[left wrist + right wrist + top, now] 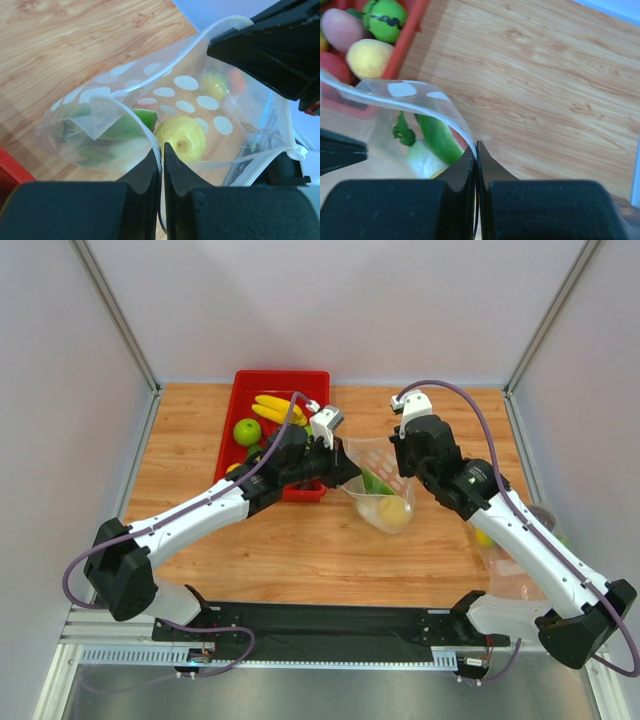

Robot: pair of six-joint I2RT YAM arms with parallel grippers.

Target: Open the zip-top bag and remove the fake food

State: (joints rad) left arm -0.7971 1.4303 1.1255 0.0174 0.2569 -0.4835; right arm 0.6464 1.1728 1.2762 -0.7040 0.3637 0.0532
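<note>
At table [300, 550] centre, left pincer [162, 150] clamps the zip-top bag [378, 485] at its nine-o'clock lip, right pincer [476, 150] at three o'clock.

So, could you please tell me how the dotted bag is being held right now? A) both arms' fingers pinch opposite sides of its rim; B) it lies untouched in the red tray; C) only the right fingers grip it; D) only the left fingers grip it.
A: the left fingers are closed on one side of the rim of the bag and the right fingers on the other, its mouth spread between them.
</note>
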